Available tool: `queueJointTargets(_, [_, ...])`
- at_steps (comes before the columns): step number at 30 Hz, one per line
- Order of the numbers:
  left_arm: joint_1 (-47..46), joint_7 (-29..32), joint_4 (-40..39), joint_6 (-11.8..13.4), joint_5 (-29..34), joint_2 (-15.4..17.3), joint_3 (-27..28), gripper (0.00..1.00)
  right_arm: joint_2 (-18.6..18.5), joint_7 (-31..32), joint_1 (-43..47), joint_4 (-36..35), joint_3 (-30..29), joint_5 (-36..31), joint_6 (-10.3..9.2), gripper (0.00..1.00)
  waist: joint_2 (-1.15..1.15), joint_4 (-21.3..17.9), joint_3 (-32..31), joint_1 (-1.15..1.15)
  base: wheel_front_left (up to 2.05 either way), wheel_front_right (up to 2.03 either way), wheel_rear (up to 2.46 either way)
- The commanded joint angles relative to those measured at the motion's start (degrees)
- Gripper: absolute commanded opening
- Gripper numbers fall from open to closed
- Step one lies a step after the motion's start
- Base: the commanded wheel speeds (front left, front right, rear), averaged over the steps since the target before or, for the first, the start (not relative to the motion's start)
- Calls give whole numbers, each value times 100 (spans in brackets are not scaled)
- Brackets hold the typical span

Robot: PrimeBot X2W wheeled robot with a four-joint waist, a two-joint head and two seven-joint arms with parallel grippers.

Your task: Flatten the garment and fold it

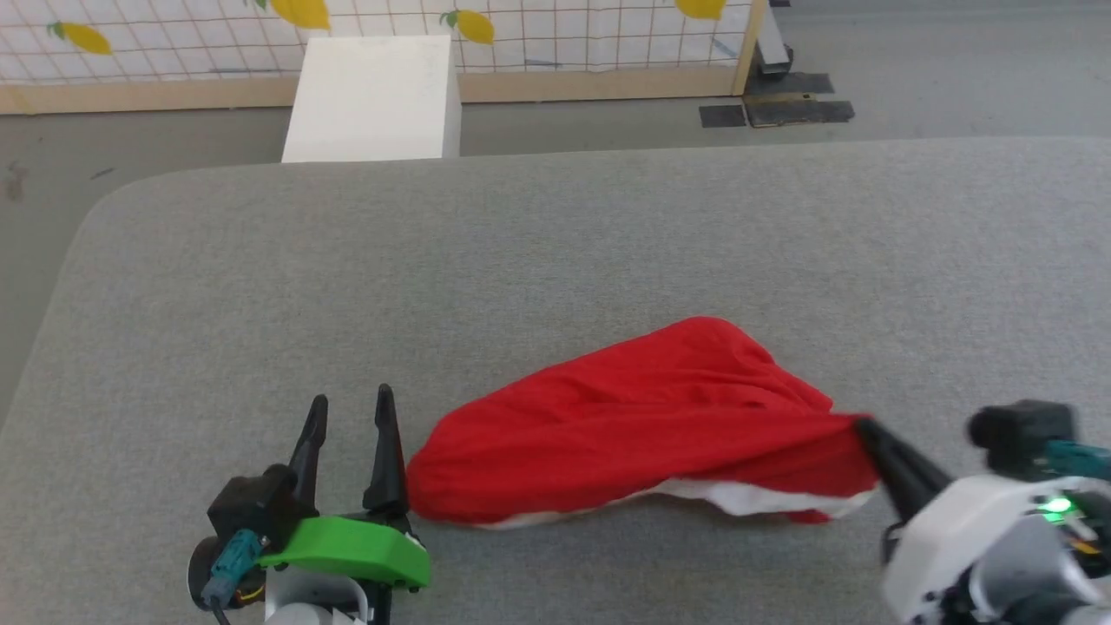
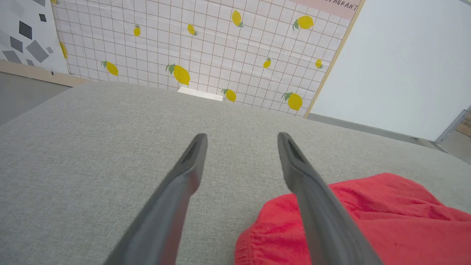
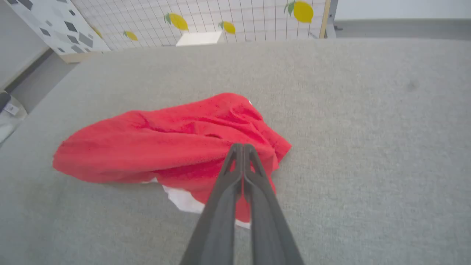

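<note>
Garment (image 1: 642,417) bunched — right pincer (image 1: 862,424) pinching its edge — left pincer (image 1: 351,396) spread.

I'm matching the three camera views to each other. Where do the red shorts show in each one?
Head view: red shorts low, from centre to right.
Left wrist view: red shorts in the lower right corner.
Right wrist view: red shorts at centre left, pinched by the right pincer.
Shared landmark: the lemon-print grid wall along the top of every view.
</note>
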Motion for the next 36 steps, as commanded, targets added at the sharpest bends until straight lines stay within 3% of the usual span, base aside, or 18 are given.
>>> queueJointTargets(1, [60,-21,-5,-21,75,-18,19,100,-52,106,21,-255,-120,-67,-9,0,0,-19,4,0,0,0,0])
queueJointTargets(4, [26,-21,-22,-26,62,-19,16,100,-187,309,-200,-555,-405,-140,-9,0,0,-20,55,0,0,0,0])
queueJointTargets(6, [-26,-21,-38,-26,58,-20,-13,100,-313,416,-538,-359,-570,-105,-9,0,0,1,125,0,0,0,0])
queueJointTargets(12, [-290,-21,-51,-24,82,-21,-201,100,-843,302,-2030,1496,-646,97,-9,0,0,225,467,0,0,0,0])
queueJointTargets(19, [-551,-21,-105,54,91,-21,-369,100,-1094,-224,-3369,3681,11,408,-9,0,0,552,861,0,0,0,0])
queueJointTargets(20, [-568,-21,-113,63,92,-21,-387,100,-1085,-305,-3484,3973,87,454,-9,43,0,579,888,0,0,0,0])
queueJointTargets(21, [-574,-21,-114,68,93,-21,-403,100,-1085,-331,-3545,4191,167,491,-9,100,0,599,899,0,0,0,0])
queueJointTargets(24, [-570,-22,-127,100,99,-21,-423,100,-1077,-576,-3685,4698,345,649,-9,100,0,606,898,0,0,0,0])
queueJointTargets(29, [-497,-22,-92,99,127,-21,-365,100,-1210,-1212,-3518,4938,425,832,-9,100,0,485,695,0,0,0,0])
queueJointTargets(36, [-237,-22,-38,-22,163,-21,-207,100,-1249,-2470,-2568,4063,145,617,-9,100,0,167,183,0,0,0,0])
